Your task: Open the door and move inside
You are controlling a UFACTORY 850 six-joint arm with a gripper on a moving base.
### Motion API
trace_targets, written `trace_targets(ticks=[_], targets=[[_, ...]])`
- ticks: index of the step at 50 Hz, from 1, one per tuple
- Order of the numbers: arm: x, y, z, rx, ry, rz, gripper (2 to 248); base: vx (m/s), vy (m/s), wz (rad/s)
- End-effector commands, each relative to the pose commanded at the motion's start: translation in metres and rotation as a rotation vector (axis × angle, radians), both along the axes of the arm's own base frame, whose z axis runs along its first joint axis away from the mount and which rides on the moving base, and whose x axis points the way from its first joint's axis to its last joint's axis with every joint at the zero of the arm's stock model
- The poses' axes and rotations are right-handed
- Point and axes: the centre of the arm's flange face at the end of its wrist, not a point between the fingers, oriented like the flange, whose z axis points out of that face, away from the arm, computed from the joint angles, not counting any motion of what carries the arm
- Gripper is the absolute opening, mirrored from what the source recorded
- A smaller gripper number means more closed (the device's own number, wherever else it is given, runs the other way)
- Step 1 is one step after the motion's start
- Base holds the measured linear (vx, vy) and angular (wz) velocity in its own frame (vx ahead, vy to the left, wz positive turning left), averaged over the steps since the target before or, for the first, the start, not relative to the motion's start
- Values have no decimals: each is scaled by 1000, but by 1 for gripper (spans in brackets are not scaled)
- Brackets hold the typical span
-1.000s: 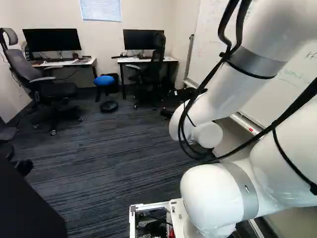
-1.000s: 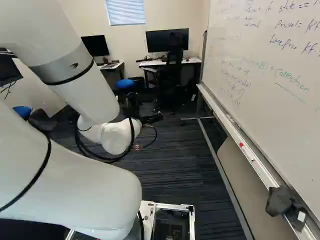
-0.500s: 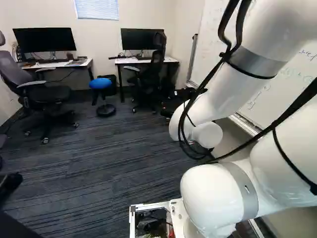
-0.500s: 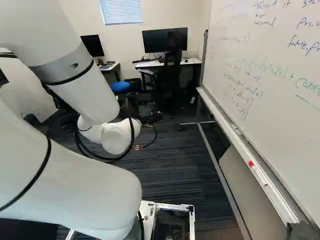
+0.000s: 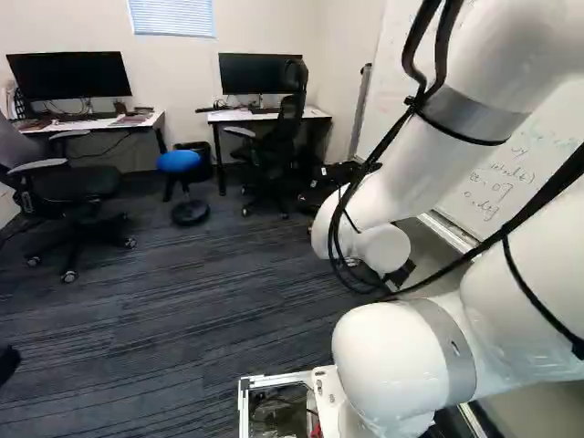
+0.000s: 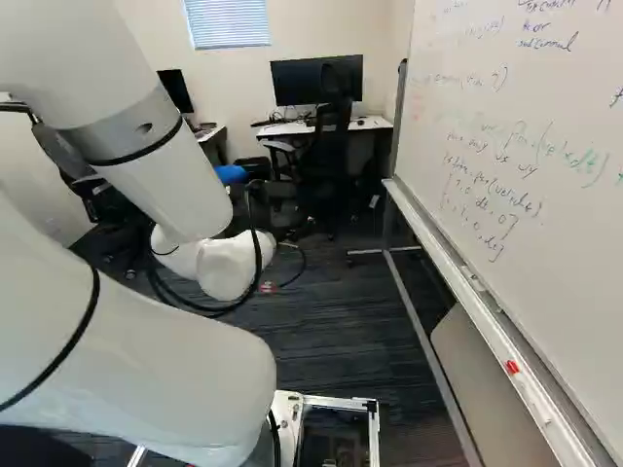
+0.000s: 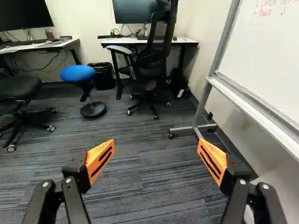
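No door shows in any view. In the wrist view my gripper [image 7: 156, 151] stands open, its two orange-padded fingers wide apart with nothing between them. Dark striped carpet [image 7: 145, 172] lies beyond and between the fingers. The white arm [image 5: 406, 356] fills the right side of the left base view, and its wrist end [image 6: 226, 268] hangs over the carpet in the right base view. I cannot make out the fingers in either base view.
A whiteboard [image 6: 526, 165] on a wheeled frame [image 7: 195, 128] flanks the arm's right. Ahead are two desks [image 5: 265, 115], a black office chair [image 7: 147, 70] and a blue stool [image 7: 77, 73]. Another office chair [image 5: 73, 187] stands left. Walls close the far side.
The base has moved forward and turned slightly right. Chairs and stool slide left in the left base view; the whiteboard tray looks nearer. The arm holds its pose against its lowest joint.
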Motion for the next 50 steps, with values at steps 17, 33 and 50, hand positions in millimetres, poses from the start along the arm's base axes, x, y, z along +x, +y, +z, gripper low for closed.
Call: trace_targets(ticks=[17, 33, 50], targets=[[0, 0, 0, 0, 0, 0, 247, 244, 2, -18], [0, 0, 0, 0, 0, 0, 247, 239, -1, -26], [0, 0, 0, 0, 0, 0, 247, 220, 0, -24]])
